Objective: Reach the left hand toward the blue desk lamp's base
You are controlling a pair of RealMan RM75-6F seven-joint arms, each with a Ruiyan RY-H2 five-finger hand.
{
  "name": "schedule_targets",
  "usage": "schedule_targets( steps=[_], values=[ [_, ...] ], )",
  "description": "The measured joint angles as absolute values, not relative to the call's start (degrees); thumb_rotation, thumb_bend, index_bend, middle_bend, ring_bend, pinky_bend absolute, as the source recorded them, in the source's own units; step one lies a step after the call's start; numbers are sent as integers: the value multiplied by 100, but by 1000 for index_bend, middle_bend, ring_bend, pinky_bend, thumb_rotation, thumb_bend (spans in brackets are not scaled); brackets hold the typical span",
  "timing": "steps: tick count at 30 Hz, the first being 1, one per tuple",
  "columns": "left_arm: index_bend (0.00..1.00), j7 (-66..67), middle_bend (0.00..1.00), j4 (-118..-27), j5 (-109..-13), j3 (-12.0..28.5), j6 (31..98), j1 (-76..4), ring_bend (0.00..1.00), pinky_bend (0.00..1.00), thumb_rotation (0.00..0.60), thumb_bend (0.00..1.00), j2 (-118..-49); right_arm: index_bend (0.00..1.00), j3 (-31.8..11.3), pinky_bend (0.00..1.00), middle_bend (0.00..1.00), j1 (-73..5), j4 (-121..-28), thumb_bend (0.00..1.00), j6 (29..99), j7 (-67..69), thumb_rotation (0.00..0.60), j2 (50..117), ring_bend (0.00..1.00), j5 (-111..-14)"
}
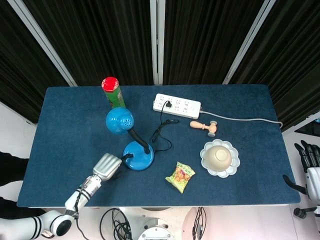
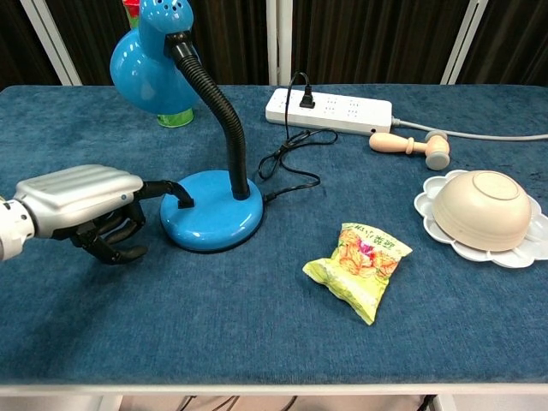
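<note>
The reach looks done: the silver-backed left hand, one finger extended and the other fingers curled holding nothing, touches the glossy blue desk lamp's round base left of the tabletop's middle, and the press has already switched the lamp off.

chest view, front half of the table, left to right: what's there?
left hand → blue desk lamp's base → snack packet → bowl on its scalloped plate
</note>
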State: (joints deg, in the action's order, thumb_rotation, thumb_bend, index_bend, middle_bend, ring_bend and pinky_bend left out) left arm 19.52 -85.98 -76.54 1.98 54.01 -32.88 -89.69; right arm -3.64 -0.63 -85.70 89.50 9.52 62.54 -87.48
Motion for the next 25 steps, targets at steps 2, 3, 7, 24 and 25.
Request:
schedule_targets(
  steps=[2, 3, 7, 24, 25],
  values=[
    [154, 1941, 804, -8653, -7703, 214, 5531, -3265, 772, 796, 600, 379, -8925, 0, -372, 0, 0, -61, -8577, 145, 8959, 951, 600, 6244, 0, -8744],
    [154, 1937, 804, -8684, -7734, 221, 5611, -3247, 773, 796, 600, 379, -8897, 0, -375, 0, 0, -61, -8581, 145, 8961, 951, 600, 6240, 0, -8743],
    [170, 1902, 793, -8845, -7906, 239, 6126, -3087, 765, 787, 600, 367, -8693, 0, -381, 0, 0, -59, -8593, 146, 8971, 965, 600, 6226, 0, -8748],
    [35, 1371, 0, -8993, -8173, -11, 8178, -1544, 0, 0, 600, 0, -7117, 0, -304, 0, 0, -151, -8653, 145, 8717, 679, 600, 6283, 0, -8765],
    [36, 1268, 0, -8989, -8195, -24, 8206, -1512, 0, 0, 600, 0, -7088, 0, -303, 0, 0, -157, -8669, 146, 8700, 642, 600, 6288, 0, -8758]
  ],
)
